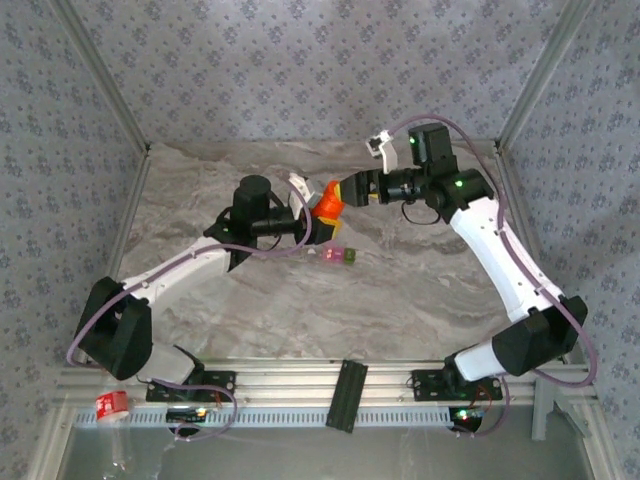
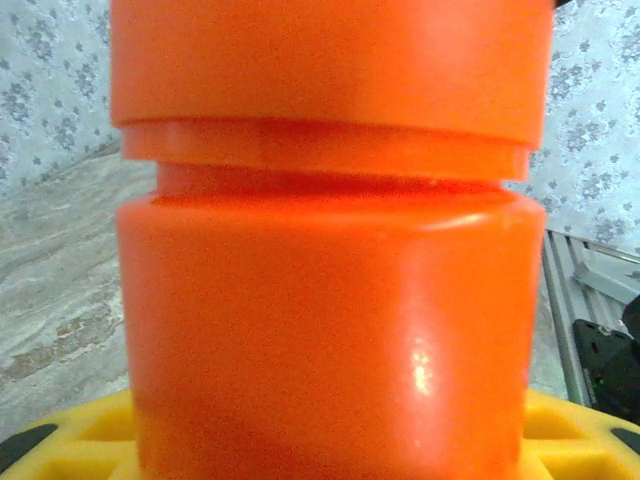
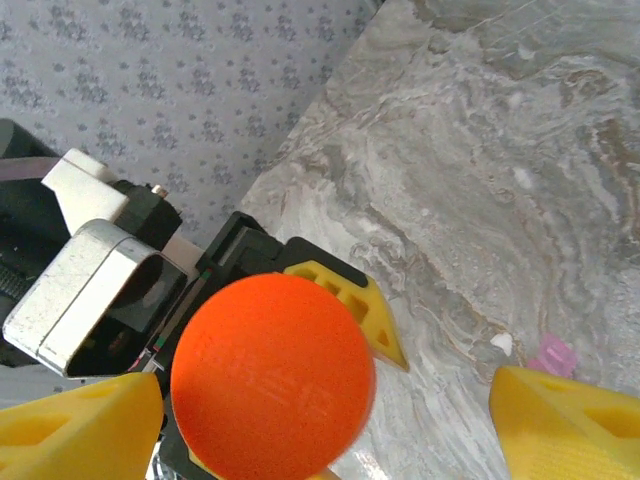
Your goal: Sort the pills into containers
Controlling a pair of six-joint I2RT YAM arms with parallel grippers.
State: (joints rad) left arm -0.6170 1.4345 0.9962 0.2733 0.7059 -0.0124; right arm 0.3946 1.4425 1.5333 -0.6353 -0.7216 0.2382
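The right end effector (image 3: 325,390) stands apart astride the cap (image 3: 272,375) of the bottle (image 1: 327,203), which the left end effector (image 1: 312,222) clamps near the containers (image 1: 340,256). Centre the cap between the fingers, close squarely, then twist while the left grips firm.

The orange bottle (image 2: 330,330) is smooth, glossy plastic; the table (image 3: 480,150) has a matt, marble-patterned surface.
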